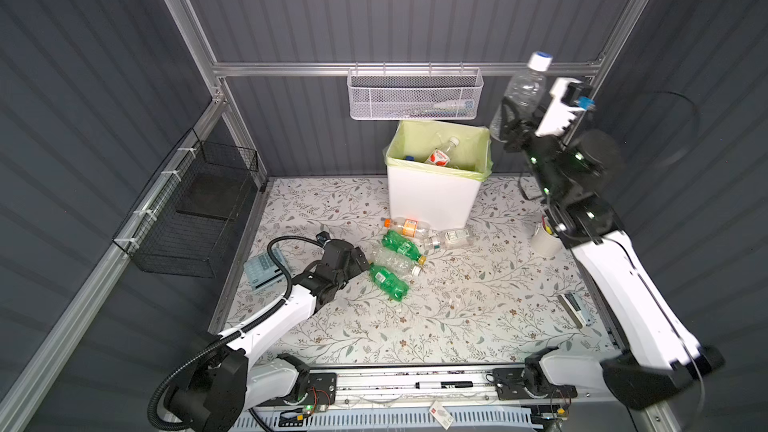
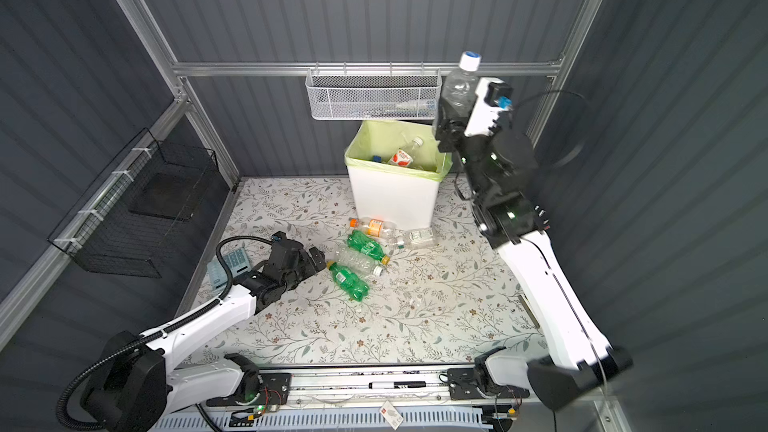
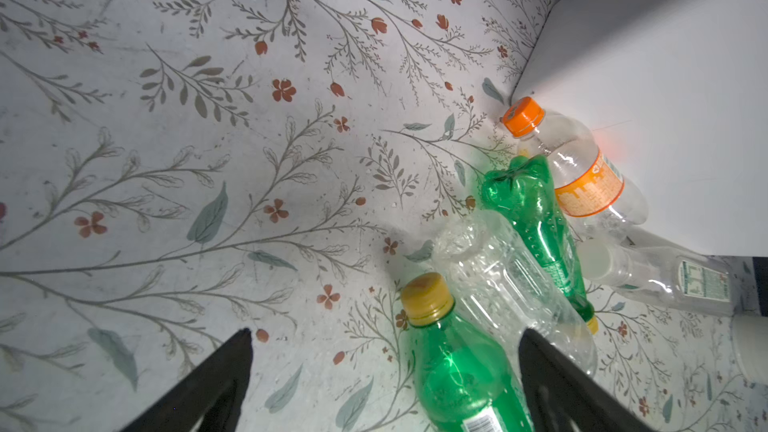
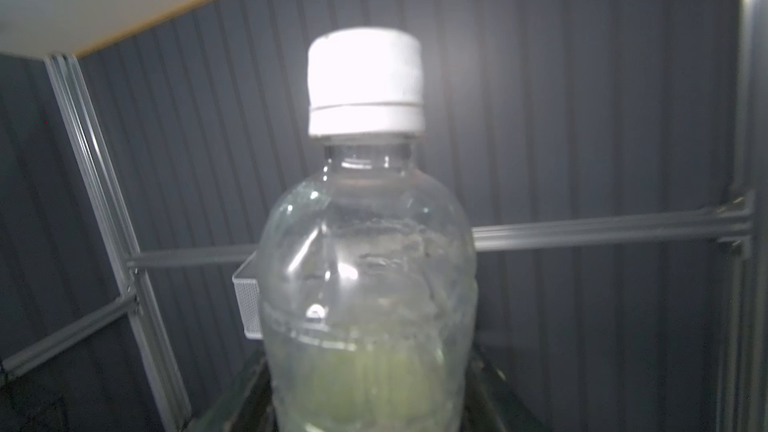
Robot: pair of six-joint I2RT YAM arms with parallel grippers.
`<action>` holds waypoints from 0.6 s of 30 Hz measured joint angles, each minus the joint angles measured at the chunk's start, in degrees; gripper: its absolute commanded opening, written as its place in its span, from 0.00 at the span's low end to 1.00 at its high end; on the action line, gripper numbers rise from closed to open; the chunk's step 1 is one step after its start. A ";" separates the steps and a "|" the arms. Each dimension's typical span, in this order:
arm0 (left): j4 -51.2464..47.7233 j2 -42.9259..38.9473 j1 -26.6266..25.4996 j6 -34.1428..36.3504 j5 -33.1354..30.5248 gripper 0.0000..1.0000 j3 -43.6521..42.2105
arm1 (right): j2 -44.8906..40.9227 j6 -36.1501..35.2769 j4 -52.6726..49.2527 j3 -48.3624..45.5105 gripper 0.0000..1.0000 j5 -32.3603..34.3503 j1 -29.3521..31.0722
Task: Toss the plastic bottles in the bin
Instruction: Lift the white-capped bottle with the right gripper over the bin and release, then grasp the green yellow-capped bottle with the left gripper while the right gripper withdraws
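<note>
Bottle (image 1: pixel 524 92), pinched cap-up in our right jaws, hangs high beside the bin (image 1: pixel 432 201), so we should swing it over the opening before releasing, while our left jaws stand spread by loose bottles (image 1: pixel 388 281) on the worktop (image 1: pixel 478 317).

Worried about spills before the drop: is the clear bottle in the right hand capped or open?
Capped. A white cap sits on the neck of the clear bottle gripped by the right hand.

Overhead stereo pair sharing table (image 1: pixel 457 326), wrist close-ups
</note>
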 measured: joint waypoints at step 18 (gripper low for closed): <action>0.66 3.43 -13.29 -18.18 1.51 1.00 0.00 | -2.29 3.30 -14.99 -4.46 0.99 1.01 -4.87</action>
